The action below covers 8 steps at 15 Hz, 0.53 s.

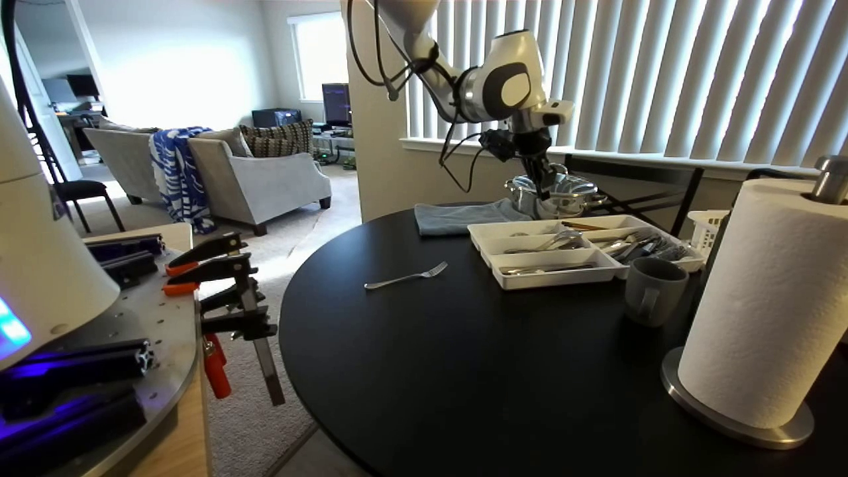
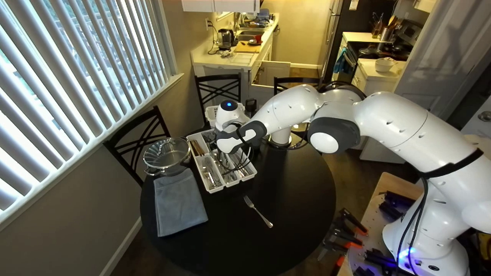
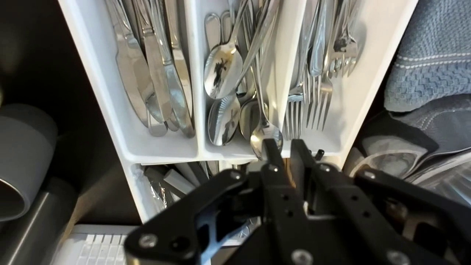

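Gripper (image 3: 285,147): jaws narrowly parted, nothing seen between. Wrist view: poised over cutlery tray (image 3: 162,149), near spoon (image 3: 264,131); too low a descent might jam against the crosswall. In an exterior view: pot (image 1: 571,207) beside tray on table (image 1: 464,364); sideways drift could bump it. In an exterior view: arm (image 2: 376,115) partly masks tray; misjudged aim possible.

Cold daylight enters through tall white vertical-slat blinds (image 1: 629,79) in both exterior views, the gaps between slats nearly burnt out, and glare whitens the pale, flat living-room wall (image 1: 172,53). The round black table (image 1: 503,371) stays dim, its detail sinking into darkness. In an exterior view, warm yellow light tints the plain kitchen wall (image 2: 301,38). Wide-angle distortion leans the tall white paper-towel roll (image 1: 762,298) outward. In the wrist view, polished steel spoons (image 3: 222,70) catch crisp highlights; the black metal claw (image 3: 286,147) is dark and slightly soft.
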Motion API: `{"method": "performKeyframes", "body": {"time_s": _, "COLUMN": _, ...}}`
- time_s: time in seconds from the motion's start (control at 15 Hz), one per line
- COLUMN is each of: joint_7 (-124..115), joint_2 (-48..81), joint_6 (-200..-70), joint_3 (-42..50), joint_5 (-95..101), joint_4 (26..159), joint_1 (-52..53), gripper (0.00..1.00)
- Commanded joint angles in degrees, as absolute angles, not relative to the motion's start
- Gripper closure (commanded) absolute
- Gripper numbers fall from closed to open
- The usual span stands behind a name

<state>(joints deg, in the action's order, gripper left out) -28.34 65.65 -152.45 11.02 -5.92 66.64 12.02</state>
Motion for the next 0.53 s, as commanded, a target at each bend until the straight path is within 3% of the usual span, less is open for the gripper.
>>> {"method": "performKeyframes", "body": {"time_s": 0.0, "joint_7": -28.2, "joint_2": 61.7, "joint_6": -154.5, "joint_3": 10.1, "joint_5": -5.2, "joint_4": 74.5, "joint_1": 12.4, "gripper": 0.96}}
{"method": "performKeyframes", "body": {"time_s": 0.33, "joint_7": -28.3, "joint_2": 65.3, "joint_6": -152.7, "joint_3": 9.0, "joint_5": -5.7, "joint_4": 73.6, "joint_1": 11.7, "gripper": 0.96}}
{"method": "performKeyframes", "body": {"time_s": 0.4, "joint_7": -28.1, "joint_2": 66.1, "joint_6": -152.8, "joint_3": 8.5, "joint_5": -5.9, "joint_4": 73.2, "joint_1": 11.4, "gripper": 0.86}}
{"method": "performKeyframes", "body": {"time_s": 0.47, "joint_7": -27.6, "joint_2": 67.0, "joint_6": -153.1, "joint_3": 7.8, "joint_5": -6.2, "joint_4": 72.5, "joint_1": 11.0, "gripper": 0.60}}
